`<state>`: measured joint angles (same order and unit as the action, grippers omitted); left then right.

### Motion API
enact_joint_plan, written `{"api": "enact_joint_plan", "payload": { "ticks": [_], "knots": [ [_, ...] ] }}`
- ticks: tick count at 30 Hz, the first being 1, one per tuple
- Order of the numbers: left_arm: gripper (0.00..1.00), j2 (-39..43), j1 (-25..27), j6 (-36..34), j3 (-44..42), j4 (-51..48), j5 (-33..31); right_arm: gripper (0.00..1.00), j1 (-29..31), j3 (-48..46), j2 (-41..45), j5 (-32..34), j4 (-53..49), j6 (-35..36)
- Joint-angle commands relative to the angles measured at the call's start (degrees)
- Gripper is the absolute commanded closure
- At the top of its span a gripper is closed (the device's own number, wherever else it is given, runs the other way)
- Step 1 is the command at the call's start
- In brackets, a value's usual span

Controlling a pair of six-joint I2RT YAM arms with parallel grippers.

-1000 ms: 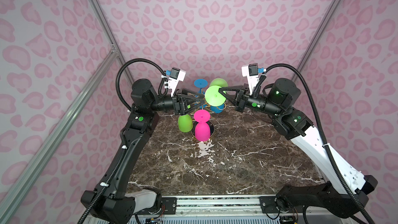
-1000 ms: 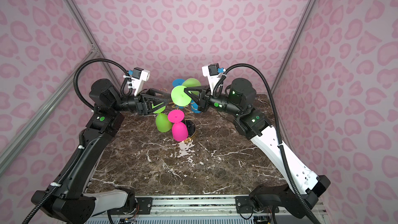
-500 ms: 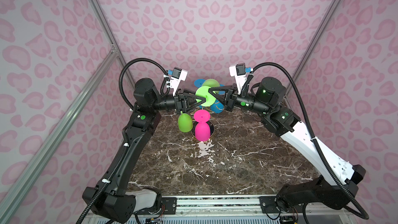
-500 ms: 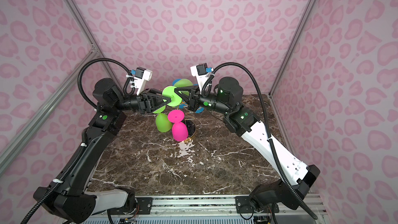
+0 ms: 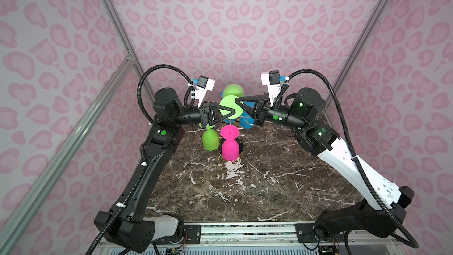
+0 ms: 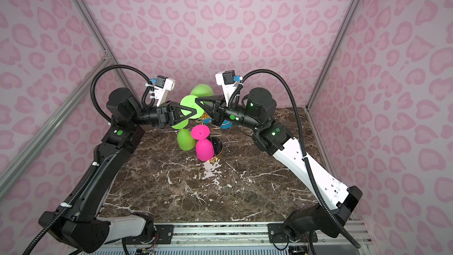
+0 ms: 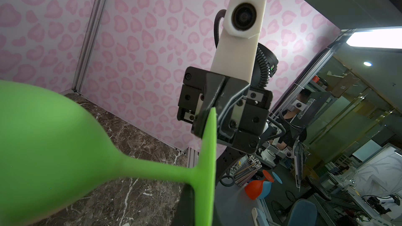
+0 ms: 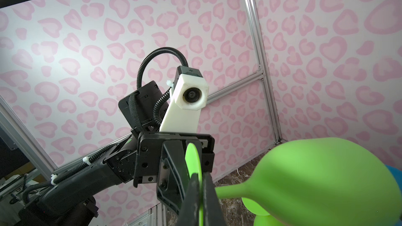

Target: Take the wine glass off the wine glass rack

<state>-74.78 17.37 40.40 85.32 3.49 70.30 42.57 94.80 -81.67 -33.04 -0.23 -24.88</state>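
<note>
A lime-green wine glass lies sideways in the air over the wine glass rack [image 5: 239,146], its bowl [image 5: 232,90] toward the back wall and its round foot [image 5: 226,107] facing the camera in both top views. My left gripper [image 5: 231,112] and right gripper [image 5: 239,99] meet at that foot [image 6: 190,106], each shut on its rim from its own side. In the left wrist view the foot [image 7: 207,159] stands edge-on between my left gripper [image 7: 201,211] and the right one opposite. In the right wrist view my right gripper [image 8: 201,201] pinches the thin green foot [image 8: 192,159].
A second green glass [image 5: 210,139], a pink glass [image 5: 230,148] and a blue glass [image 5: 247,122] hang upside down on the gold wire rack, whose black base [image 6: 218,143] stands at the back of the marble table [image 5: 245,192]. Patterned walls enclose three sides.
My right gripper carried the green glass leftward to my left gripper. The left gripper, open before, has shut on the glass foot.
</note>
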Motion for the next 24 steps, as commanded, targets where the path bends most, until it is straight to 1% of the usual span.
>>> {"api": "enact_joint_plan", "payload": {
  "ticks": [1,2,4,5,6,7,9,11,14,15,17,19,22,24],
  "knots": [
    [0.96,-0.48,0.24,2.23,1.97,4.09,-0.41,0.97,0.19,-1.56,0.52,1.18,-2.48,-0.11],
    [0.96,-0.88,0.21,3.30,2.46,3.99,-0.51,0.89,0.15,-2.07,1.09,1.79,-2.76,0.19],
    [0.97,-2.32,0.15,7.05,3.71,3.98,-0.45,0.67,0.15,-3.69,3.15,3.96,-3.24,0.88],
    [0.97,-3.01,0.13,8.64,4.18,4.00,-0.38,0.58,0.15,-4.47,4.28,4.89,-3.41,1.45],
    [0.97,-3.74,0.13,9.99,4.58,4.07,-0.39,0.51,0.14,-5.61,5.86,6.01,-3.69,2.33],
    [0.97,-4.11,0.13,10.95,4.76,3.99,-0.63,0.46,0.15,-6.86,7.52,7.31,-4.02,3.36],
    [0.97,-4.48,0.15,11.81,4.94,3.56,-1.56,0.39,0.13,-9.17,11.16,10.36,-4.59,5.91],
    [0.97,-4.72,0.04,12.95,4.99,3.80,-2.26,0.33,0.15,-14.85,15.32,14.15,-4.07,8.52],
    [0.97,-5.25,0.05,14.32,5.21,3.89,-2.98,0.18,0.13,-22.53,21.38,20.00,-1.69,12.64],
    [0.97,-5.31,0.05,14.72,5.21,3.90,-3.33,0.15,0.15,-25.12,23.16,21.87,-0.41,13.90],
    [0.97,-5.36,0.04,15.74,5.17,3.98,-3.78,0.11,0.11,-29.58,25.60,25.27,2.36,16.06],
    [0.97,-5.11,0.04,16.70,5.05,3.92,-4.36,0.08,0.15,-33.41,26.96,27.15,6.43,18.04],
    [0.97,-4.71,0.04,17.59,4.77,3.87,-5.22,0.04,0.15,-37.56,26.39,27.46,13.67,21.88],
    [0.97,-4.45,0.04,18.49,4.68,3.87,-5.57,0.02,0.23,-38.79,24.28,26.47,18.45,24.36]
  ]
}}
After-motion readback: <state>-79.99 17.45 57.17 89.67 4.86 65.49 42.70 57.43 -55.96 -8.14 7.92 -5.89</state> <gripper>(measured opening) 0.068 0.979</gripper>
